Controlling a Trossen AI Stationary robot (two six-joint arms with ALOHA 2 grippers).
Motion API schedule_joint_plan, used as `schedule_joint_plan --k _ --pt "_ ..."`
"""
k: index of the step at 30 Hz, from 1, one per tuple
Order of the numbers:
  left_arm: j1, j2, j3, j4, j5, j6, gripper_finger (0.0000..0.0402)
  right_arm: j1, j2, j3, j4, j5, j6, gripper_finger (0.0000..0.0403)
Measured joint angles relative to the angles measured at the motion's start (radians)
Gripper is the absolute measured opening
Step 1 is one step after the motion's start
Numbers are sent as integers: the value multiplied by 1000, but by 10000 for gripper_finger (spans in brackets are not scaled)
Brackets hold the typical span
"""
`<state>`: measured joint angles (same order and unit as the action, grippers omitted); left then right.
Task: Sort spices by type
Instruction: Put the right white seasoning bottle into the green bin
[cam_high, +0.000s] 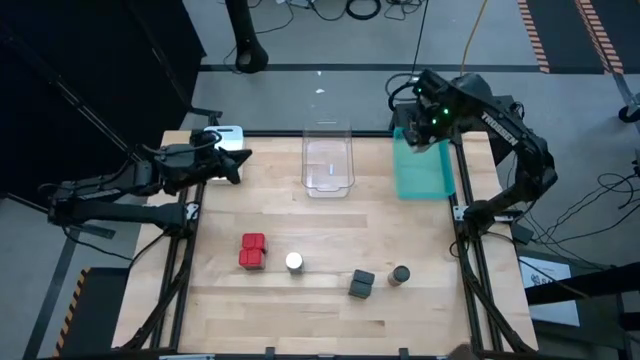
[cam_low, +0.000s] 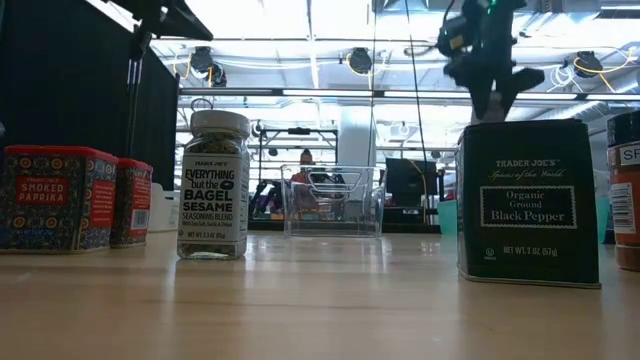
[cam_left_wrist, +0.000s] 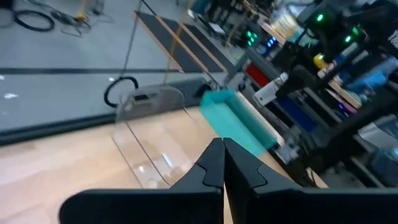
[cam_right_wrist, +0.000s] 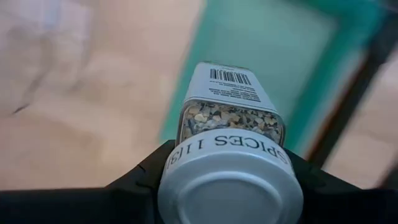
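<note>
**benchrat:** Big to small. The pale wooden desk carries three trays along its far edge: a white rectangular tray by the left arm, a clear plastic rectangular tray in the middle, and a teal rectangular tray on the right. Along the near edge sit two red blocky paprika tins touching each other, a clear seasoning jar with a white round cap, a black square pepper tin and a dark round-capped jar.

**spice_kid:** And the sixth one?

**benchrat:** The right pincer is pinching a second clear jar of seed mix with a white cap, held up above the teal tray. The left pincer hangs over the far left of the desk near the white tray, fingers pressed together on nothing.

**spice_kid:** What could go sideways?

**benchrat:** My guess: it's gripped around the cap, so the jar could swing or slip. Let go too high and it tips or clips the tray wall. Also, its twin is well apart, down by the red tins, so the pair isn't together yet.
</note>
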<state>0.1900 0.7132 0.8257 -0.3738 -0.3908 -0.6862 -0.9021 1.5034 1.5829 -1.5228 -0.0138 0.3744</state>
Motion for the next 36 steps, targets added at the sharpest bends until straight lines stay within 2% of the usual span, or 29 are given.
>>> schedule_joint_plan --k 7,14,23,36 --pt "81 0 0 13 -4 67 4 -114 162 0 140 12 -62 173" --pt "127 0 0 14 -4 77 4 -137 316 -2 192 -46 -69 173" --pt "133 0 0 14 -4 93 4 -130 334 -10 265 -36 -46 173" --pt "137 0 0 13 -7 100 4 -130 334 -153 342 -36 -19 173"
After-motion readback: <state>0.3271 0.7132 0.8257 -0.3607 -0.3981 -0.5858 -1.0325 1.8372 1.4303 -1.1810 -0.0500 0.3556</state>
